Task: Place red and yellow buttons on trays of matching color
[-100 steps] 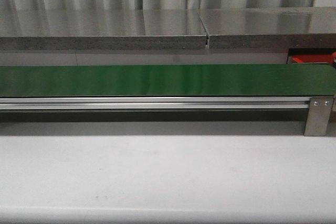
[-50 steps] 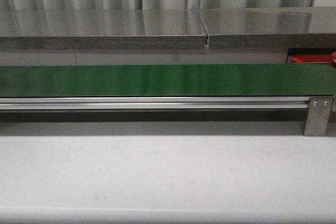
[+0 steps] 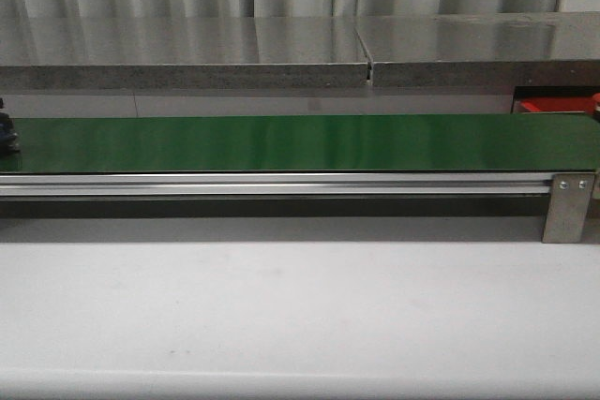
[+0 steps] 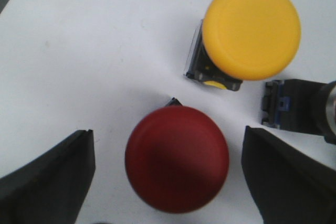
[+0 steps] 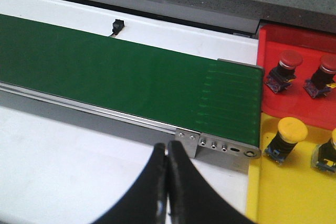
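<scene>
In the left wrist view a red button (image 4: 177, 158) stands on a white surface between the open fingers (image 4: 47, 182) of my left gripper (image 4: 168, 177), which do not touch it. A yellow button (image 4: 251, 30) stands just beyond it. My right gripper (image 5: 168, 153) is shut and empty over the white table, near the end of the green belt (image 5: 131, 77). Beside that end are a red tray (image 5: 294, 40) with two red buttons (image 5: 286, 66) and a yellow tray (image 5: 294, 192) with two yellow buttons (image 5: 287, 137).
A dark button body (image 4: 299, 109) stands upright next to the yellow button. The green conveyor belt (image 3: 300, 142) crosses the front view, with a small dark object (image 3: 7, 133) at its far left end. A grey shelf (image 3: 187, 49) runs behind it.
A small dark object has appeared at the far left end of the belt in the front view. Nothing else there has moved.
</scene>
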You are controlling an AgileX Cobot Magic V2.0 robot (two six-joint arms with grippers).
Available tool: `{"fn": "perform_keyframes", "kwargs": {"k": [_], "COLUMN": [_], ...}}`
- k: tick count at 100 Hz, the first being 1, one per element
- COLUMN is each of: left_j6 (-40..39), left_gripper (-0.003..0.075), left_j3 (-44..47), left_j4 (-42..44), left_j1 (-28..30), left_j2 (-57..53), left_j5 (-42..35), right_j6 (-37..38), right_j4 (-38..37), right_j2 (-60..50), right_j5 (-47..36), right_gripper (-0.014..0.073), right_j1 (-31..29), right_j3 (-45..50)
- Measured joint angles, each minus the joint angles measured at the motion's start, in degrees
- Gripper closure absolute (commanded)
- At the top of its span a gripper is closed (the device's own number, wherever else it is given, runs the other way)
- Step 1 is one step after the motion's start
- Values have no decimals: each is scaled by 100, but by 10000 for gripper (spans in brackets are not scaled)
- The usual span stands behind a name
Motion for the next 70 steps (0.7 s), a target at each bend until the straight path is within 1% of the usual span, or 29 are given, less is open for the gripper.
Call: {"fn": "perform_keyframes", "kwargs": {"k": [11, 16, 21, 33, 40, 47, 57, 70], "left_j6": [0, 0, 0, 0, 0, 0, 38, 142], "left_gripper": [159, 184, 231, 383, 451, 500, 533, 534], "left_j3": [0, 0, 0, 0, 0, 0, 0, 0], "left_j4": [0, 0, 0, 0, 0, 0, 0, 0], "left_j1": [0, 0, 0, 0, 0, 0, 0, 0], "left_j2": [81, 92, 92, 92, 92, 92, 92, 56], "left_j5": [-101, -155, -219, -283, -306, -359, -382, -382], "right_j6": [0, 0, 0, 0, 0, 0, 0, 0], "right_j4": [0, 0, 0, 0, 0, 0, 0, 0], "right_j2": [0, 0, 0, 0, 0, 0, 0, 0], "right_j5": [0, 0, 0, 0, 0, 0, 0, 0], "right_gripper": [669, 669, 669, 669, 669, 669, 669, 669], "right_j1": [0, 0, 0, 0, 0, 0, 0, 0], "right_j3": [0, 0, 0, 0, 0, 0, 0, 0]}}
